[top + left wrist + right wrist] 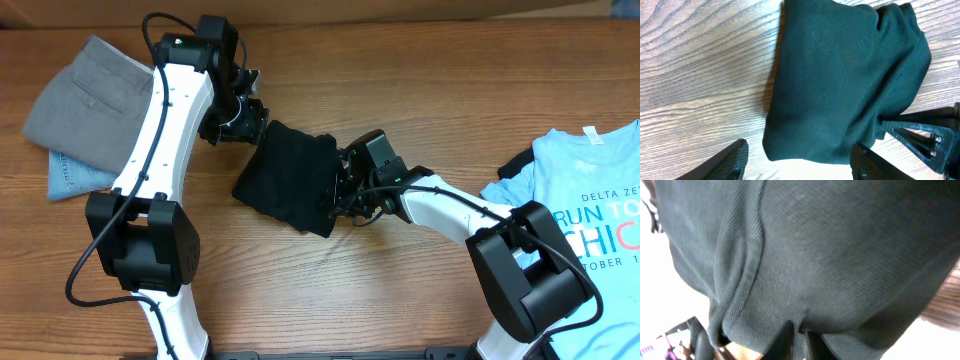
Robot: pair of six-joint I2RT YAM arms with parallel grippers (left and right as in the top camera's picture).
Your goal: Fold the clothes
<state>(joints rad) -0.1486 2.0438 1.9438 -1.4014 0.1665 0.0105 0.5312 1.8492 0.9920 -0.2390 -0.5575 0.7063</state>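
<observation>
- The black T-shirt lies in the middle of the table, folded into a compact, roughly square bundle that sits askew to the table edges.
- In the left wrist view the bundle shows a smooth top layer, with layered folds bunched along its right side.
- The right gripper is at the bundle's right edge, its jaws pinched tight on the cloth.
- In the right wrist view the fabric fills nearly the whole frame. A seamed edge runs down to the lower left, clear of the right gripper, which has a fold clamped in its jaws.
- The left gripper is at the bundle's far left corner with its jaws spread wide, gripping nothing.
- In its own view the left gripper has one finger over bare wood and the other at the bundle's edge.
- Grey trousers lie folded at the far left, resting on a blue denim piece.
- A light-blue T-shirt with printed lettering lies at the right edge.
</observation>
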